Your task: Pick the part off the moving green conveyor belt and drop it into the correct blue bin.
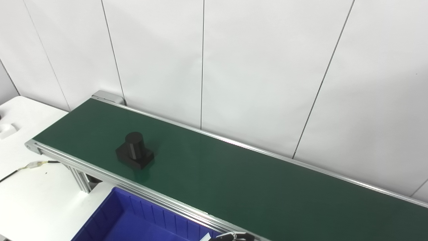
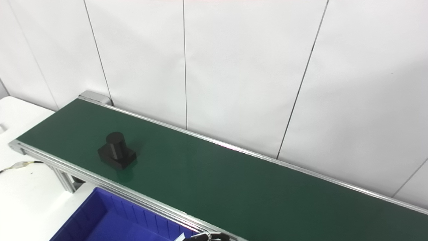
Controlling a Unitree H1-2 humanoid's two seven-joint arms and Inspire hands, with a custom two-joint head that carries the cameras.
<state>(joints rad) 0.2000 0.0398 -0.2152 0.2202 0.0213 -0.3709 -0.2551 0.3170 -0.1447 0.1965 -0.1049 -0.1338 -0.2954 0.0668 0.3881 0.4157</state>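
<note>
Fingers (image 1: 234, 236) at bottom edge, bin (image 1: 133, 217) beside

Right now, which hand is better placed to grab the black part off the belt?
Probably the left. The black part sits toward the left end of the green belt, and the blue bin lies on that side too. Only fingertips show at the bottom edge; whose, I cannot tell.

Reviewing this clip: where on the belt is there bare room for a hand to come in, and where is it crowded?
The belt is bare from the black part rightward to the picture's edge, between both rails. Bare belt also surrounds the part. The tightest spot is the near rail over the blue bin, where dark fingertips just show at the bottom edge.
</note>
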